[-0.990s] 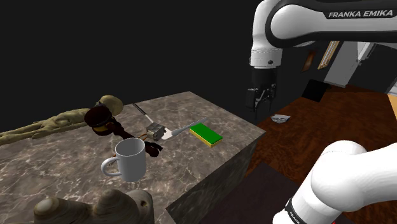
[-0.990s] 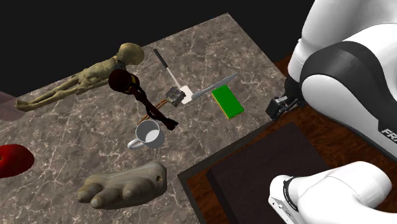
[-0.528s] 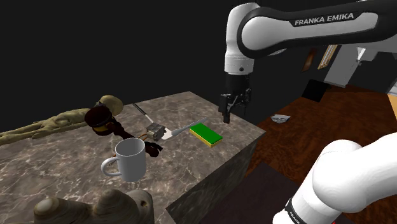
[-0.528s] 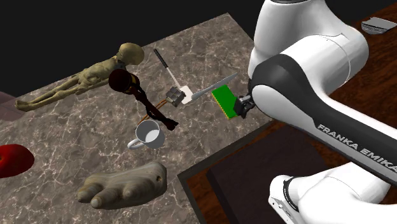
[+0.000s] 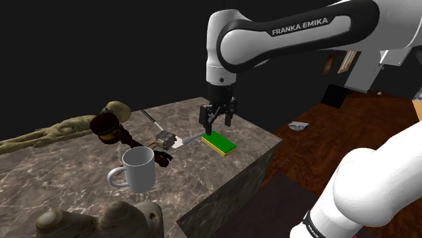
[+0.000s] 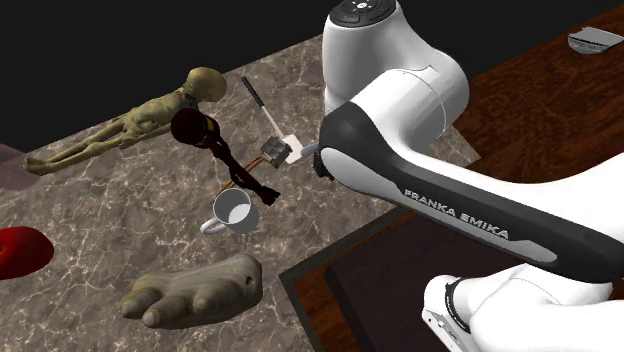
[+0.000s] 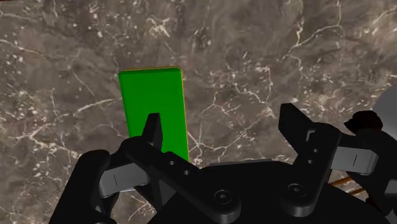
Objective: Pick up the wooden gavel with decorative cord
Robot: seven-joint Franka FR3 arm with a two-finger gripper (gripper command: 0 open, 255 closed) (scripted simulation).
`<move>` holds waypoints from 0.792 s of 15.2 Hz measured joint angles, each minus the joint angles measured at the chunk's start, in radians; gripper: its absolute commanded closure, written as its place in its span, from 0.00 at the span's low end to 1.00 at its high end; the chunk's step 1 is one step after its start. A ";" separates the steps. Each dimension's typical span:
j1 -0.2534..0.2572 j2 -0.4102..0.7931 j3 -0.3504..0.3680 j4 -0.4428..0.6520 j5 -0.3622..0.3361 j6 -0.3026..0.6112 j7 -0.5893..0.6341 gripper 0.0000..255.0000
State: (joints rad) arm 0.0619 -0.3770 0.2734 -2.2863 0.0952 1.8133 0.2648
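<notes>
gavel (image 5: 122, 135) lies flat on the marble counter (image 5: 203, 109), dark brown with a gold band round the head. long axis runs diagonal. in the second exterior view the head (image 6: 189, 128) sits upper left, right by the head of the olive figure (image 6: 120, 132). the handle runs down and right, and its butt end finishes just beside the white mug (image 6: 235, 211). so the head points at the figure, the handle at the mug and the stand side of the counter. cord is too small to make out properly.

gripper (image 5: 218, 122) hangs above the green block (image 5: 219, 142) near the counter's end, pointing down. it's open: in the wrist view the two fingers (image 7: 153, 130) stand well apart, with bare counter between them. one finger is over the edge of the block.

gavel vs gripper: well apart, no contact. in the shoulder view the gavel is off to the gripper's left. a grey-bladed knife (image 5: 188, 140) and a small brown block (image 5: 164, 140) lie between them. the handle end is the part nearer the gripper, the head the farthest.

counts:
- one gavel
- one mug
- one green block
- one olive figure
- one knife
- one small brown block
- one thin black-handled tool (image 6: 257, 103) next to the small brown block
- one stone hand (image 5: 128, 218) at the counter's near edge
- one red lump (image 6: 20, 250) at the second exterior view's left edge
- one arm, one gripper
</notes>
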 measured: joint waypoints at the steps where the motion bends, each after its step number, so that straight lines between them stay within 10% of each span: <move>1: 0.002 0.033 0.013 0.028 -0.005 0.013 0.015 0.00; 12: 0.050 0.390 0.140 0.312 -0.134 0.150 0.210 0.00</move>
State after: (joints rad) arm 0.1115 0.0128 0.4131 -1.9746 -0.0391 1.9635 0.4753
